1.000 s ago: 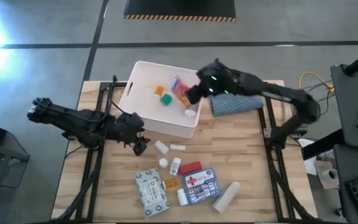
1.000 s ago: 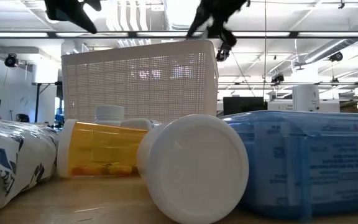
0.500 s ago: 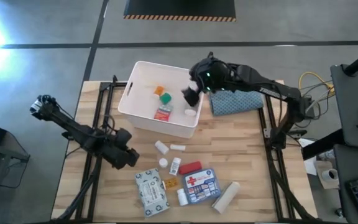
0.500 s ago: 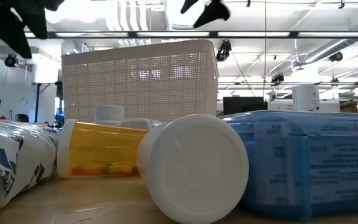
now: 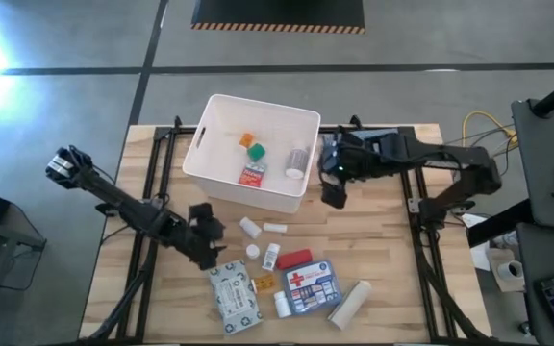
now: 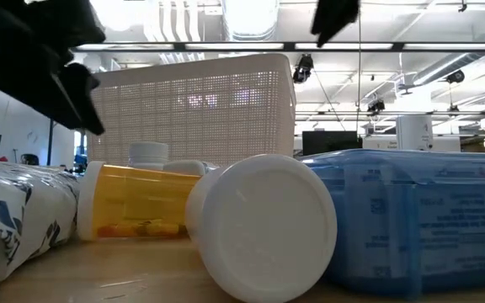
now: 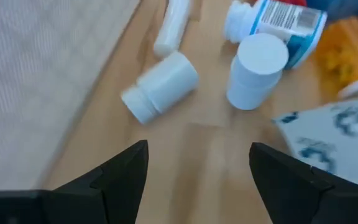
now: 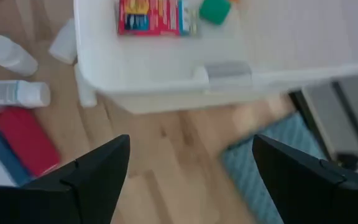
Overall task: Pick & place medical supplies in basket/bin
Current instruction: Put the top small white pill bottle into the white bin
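Note:
The white basket stands at the table's far middle and holds a red pack, a green cube, an orange item and a bottle. My right gripper is open and empty, above the table just right of the basket. My left gripper is open and empty, just left of the loose supplies. Before it lie a white pill bottle on its side, an upright bottle and a labelled bottle. The red tube, first-aid pouch, white pack, orange vial and gauze roll lie near the front.
The blue-grey cloth lies right of the basket, mostly under my right arm in the high view. Bare wood shows on the table's right half. In the low view the orange vial and a white lid lie close to the camera, well in front of the basket.
The red pack, which was at my right gripper above the basket, has fallen and lies on the basket's floor. My right gripper has then gone out of the basket toward the table's right and near edges. My left gripper has gone toward the near edge, close to the loose supplies.

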Controlling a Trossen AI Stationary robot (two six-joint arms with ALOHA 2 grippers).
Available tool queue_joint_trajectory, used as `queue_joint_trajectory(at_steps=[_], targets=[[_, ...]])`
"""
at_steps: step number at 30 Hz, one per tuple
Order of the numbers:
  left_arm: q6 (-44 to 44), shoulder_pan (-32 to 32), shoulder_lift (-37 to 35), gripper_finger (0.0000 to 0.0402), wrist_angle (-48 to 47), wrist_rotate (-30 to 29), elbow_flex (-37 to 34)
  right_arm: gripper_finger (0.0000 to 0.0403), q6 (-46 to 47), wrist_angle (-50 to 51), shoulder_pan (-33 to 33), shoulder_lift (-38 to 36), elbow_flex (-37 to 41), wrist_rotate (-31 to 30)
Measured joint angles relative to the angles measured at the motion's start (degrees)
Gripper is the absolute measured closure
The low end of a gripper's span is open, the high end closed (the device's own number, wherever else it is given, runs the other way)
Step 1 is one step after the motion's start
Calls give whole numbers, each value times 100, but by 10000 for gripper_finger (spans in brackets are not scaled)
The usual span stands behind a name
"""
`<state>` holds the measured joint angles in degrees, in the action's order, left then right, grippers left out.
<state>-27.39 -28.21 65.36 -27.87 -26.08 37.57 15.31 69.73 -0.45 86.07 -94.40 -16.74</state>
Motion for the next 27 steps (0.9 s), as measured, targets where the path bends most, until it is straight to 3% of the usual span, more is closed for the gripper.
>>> queue_joint_trajectory(at_steps=[8, 16, 27], targets=[[2294, 966, 74, 144, 412, 78, 90, 76, 1324, -73, 169, -839, 1122, 3], [3957, 1514, 895, 144, 796, 1027, 431, 76, 1899, -443, 197, -1287, 1502, 3], [4727, 1662, 2761, 144, 695, 1118, 1224, 76, 1928, -589, 199, -1316, 1504, 2]])
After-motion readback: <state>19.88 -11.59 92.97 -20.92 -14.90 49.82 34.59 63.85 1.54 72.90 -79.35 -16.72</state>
